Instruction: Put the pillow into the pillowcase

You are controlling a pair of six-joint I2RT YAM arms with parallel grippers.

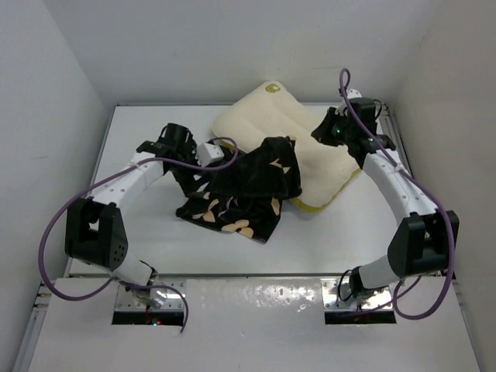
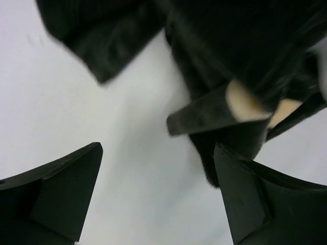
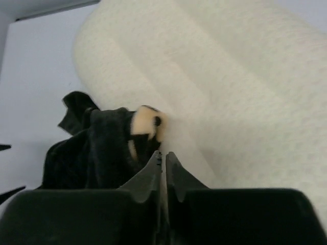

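While the left gripper [image 2: 157, 153] hangs low with its two fingers spread wide and nothing between them, the black pillowcase [image 1: 240, 190] lies crumpled in the middle of the white table [image 1: 147, 232]. Its nearest folds are just ahead of those fingers and not touching them. Tan flower prints show on the cloth. The far right edge of the pillowcase is draped over the near left part of the cream pillow [image 1: 267, 116]. The pillow rests at the far side of the table, right of centre. Most of it is bare, and a strip of its yellow edge shows at the near right corner.

The right gripper [image 3: 162, 157] is over the pillow's right half with its fingers pressed together, tips clear of the dimpled surface. No pinch of the cover is caught between them.
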